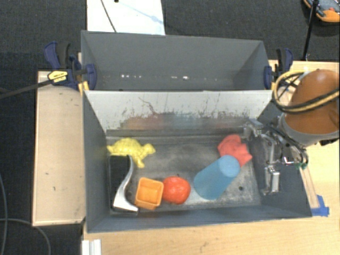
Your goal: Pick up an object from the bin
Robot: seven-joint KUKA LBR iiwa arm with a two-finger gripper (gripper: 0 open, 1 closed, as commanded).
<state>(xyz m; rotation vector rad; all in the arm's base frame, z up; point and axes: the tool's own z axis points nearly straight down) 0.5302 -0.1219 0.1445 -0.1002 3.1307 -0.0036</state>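
**Bin contents, gripper low at the right side**

Item 1. Grey metal bin: sloped walls, scuffed floor, six loose things lying apart or in small groups.

Item 2. Gripper: reaches in from the right below the arm's orange cover and black-and-yellow cables. It hangs over the right end of the floor, close to the right wall. Whether the claw is apart or together cannot be told from this angle. No object can be seen in its grasp.

Item 3. Red lumpy toy: at the back right of the floor, just left of the gripper. Exact kind not readable.

Item 4. Light blue cylinder: lying on its side, tilted, its upper end touching or overlapping the red lumpy toy. It is near the gripper on its left, with bare floor between them. Items 3 and 4 are the things nearest the gripper.

Item 5. Red-orange ball: front centre, just left of the cylinder.

Item 6. Orange cup: square-mouthed, on its side, touching the ball on its left.

Item 7. Black-and-white object: front left corner, beside the cup. Kind unclear.

Item 8. Yellow turtle-shaped toy: back left, just above item 7, well apart from the gripper.
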